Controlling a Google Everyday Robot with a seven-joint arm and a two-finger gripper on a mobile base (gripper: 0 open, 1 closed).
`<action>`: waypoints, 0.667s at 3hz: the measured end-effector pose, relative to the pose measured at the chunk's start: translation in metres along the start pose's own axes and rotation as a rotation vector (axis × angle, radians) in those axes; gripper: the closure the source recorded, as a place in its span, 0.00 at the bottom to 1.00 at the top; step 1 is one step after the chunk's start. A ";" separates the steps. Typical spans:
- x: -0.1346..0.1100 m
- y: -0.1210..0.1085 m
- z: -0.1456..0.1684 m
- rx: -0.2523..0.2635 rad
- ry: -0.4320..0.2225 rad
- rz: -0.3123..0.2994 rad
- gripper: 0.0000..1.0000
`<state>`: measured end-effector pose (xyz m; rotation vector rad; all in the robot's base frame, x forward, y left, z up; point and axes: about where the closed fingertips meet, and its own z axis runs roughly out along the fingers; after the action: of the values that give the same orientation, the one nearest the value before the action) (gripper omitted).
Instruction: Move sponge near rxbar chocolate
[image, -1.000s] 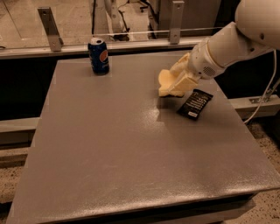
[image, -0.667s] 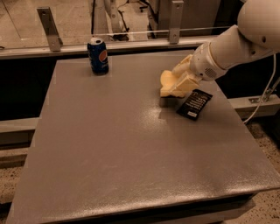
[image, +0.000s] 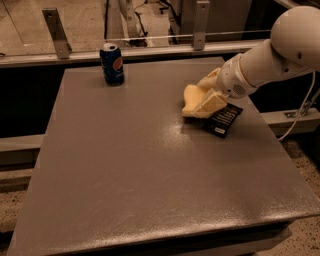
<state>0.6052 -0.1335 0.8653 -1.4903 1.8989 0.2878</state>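
Resting on the right side of the grey table (image: 140, 170), the sponge (image: 190, 101) is seen just beside the rxbar chocolate (image: 223, 120), which is laid flat at its right (whether they touch cannot be told). The gripper (image: 209, 95) is held low against the sponge; whether it is clamped on it cannot be told. A blue soda can (image: 112, 64) is stood upright near the far edge, well apart.

On the desk (image: 150, 175), the sponge (image: 190, 99) lies just left of the rxbar chocolate (image: 223, 120), near the right edge. The pincer (image: 206, 96) is at the sponge's right side. A soda can (image: 112, 64) stands well apart, back-left.
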 end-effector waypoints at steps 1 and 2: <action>-0.004 -0.002 0.003 0.014 -0.009 0.004 0.00; -0.007 -0.002 0.003 0.029 -0.018 0.006 0.00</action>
<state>0.6088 -0.1270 0.8677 -1.4590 1.8859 0.2743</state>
